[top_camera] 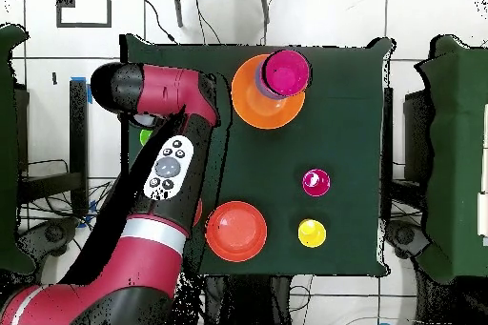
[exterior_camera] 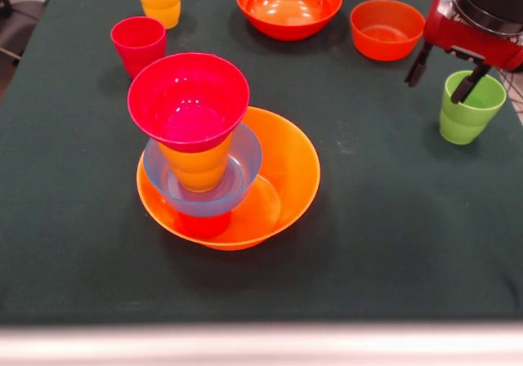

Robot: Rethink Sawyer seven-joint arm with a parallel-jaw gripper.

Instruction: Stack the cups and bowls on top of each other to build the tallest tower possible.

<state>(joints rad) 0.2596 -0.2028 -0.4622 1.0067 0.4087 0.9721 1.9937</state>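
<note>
The claw (exterior_camera: 448,76) hangs spread apart over the green cup (exterior_camera: 470,107), one finger (exterior_camera: 471,87) above and in front of its rim, the other outside, grasping nothing. Well away stands the tower (exterior_camera: 196,145): magenta bowl (exterior_camera: 188,98) atop an orange cup (exterior_camera: 196,166), in a light blue bowl (exterior_camera: 245,166), in the wide orange bowl (exterior_camera: 286,170). No writing is readable anywhere.

- A dark green cloth (exterior_camera: 392,243) is covering the table, its pale edge (exterior_camera: 261,343) showing along the front.
- White tiled floor (top_camera: 434,11) is surrounding the table.
- Dark cables (top_camera: 186,2) are lying on the floor beyond the table.
- Dark chairs (top_camera: 448,150) are standing beside the table.
</note>
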